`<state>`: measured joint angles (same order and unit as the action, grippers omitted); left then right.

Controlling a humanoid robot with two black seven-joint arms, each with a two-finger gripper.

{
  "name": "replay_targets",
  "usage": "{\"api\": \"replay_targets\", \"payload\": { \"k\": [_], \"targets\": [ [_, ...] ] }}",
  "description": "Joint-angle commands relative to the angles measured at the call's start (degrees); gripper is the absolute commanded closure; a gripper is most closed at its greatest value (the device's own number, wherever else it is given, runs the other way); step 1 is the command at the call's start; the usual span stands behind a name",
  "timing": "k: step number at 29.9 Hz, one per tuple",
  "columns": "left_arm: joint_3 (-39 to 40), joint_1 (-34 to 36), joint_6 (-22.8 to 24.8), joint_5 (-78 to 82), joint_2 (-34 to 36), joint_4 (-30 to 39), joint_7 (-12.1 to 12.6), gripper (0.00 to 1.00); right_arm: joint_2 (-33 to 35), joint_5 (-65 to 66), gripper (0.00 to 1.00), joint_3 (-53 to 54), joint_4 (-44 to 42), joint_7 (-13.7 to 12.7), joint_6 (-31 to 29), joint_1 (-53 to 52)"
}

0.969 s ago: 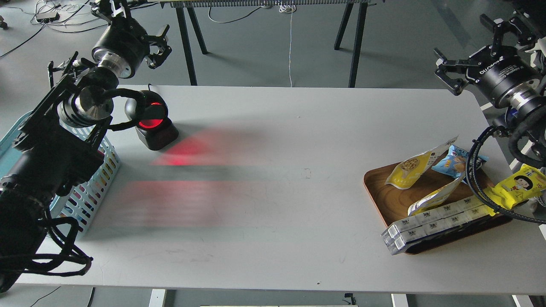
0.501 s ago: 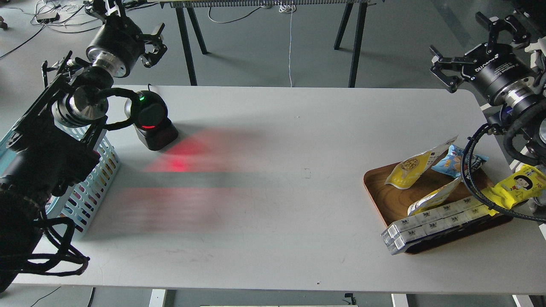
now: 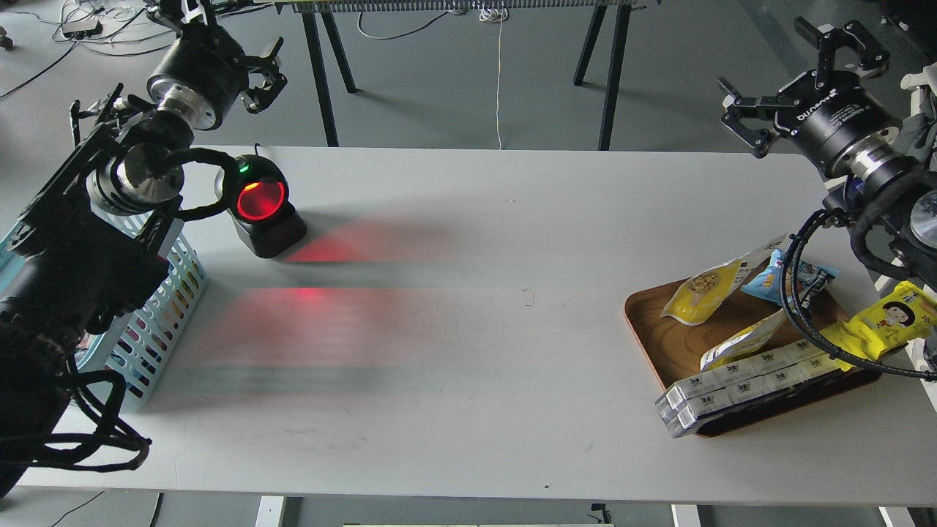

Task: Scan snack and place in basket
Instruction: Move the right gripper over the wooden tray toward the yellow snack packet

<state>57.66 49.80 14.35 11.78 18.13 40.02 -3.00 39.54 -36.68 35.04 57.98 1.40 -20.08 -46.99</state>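
Black dome-shaped barcode scanner [image 3: 260,207] with glowing red window, standing on grey tabletop [image 3: 468,344]; brown wooden tray [image 3: 662,338] at right, bearing small blue packet [image 3: 778,277], bright yellow cartoon-girl wrapper [image 3: 882,320] and long clear boxes [image 3: 739,385].

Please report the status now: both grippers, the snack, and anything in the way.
Left gripper open, empty, raised behind the scanner. Right gripper open, empty, raised beyond the tray. Snack untouched on tray; basket far left. Path across table unobstructed.

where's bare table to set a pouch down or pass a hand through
The widest bare stretch lies between the scanner and the wooden tray, running to the near edge. The far strip is bare too. Crowded: the tray, stacked with packets, and the left edge by the basket.
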Motion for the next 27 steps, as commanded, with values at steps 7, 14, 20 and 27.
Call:
{"api": "replay_targets", "payload": {
  "k": [7, 14, 20, 27],
  "targets": [
    [0.08, -2.07, 4.46, -0.09, 1.38, -0.56, -0.42, 0.0, -1.75, 0.03, 0.01, -0.76, -0.06, 0.0, 1.53, -1.61],
    [0.08, -2.07, 4.37, -0.09, 1.56, -0.47, -0.42, 0.0, -0.26, 0.47, 0.01, -10.5, 0.11, 0.0, 3.46, -7.23],
    [0.52, -1.28, 4.46, -0.18, 1.73, 0.05, -0.34, 0.0, 5.37, -0.14, 0.01, -20.35, 0.64, -0.08, 3.55, -14.78],
    [0.78, -1.11, 4.37, -0.18, 2.26, 0.49, -0.6, 0.0, 9.67, 0.03, 0.01, -35.98, 5.55, -0.26, 4.43, -28.48]
  ]
}}
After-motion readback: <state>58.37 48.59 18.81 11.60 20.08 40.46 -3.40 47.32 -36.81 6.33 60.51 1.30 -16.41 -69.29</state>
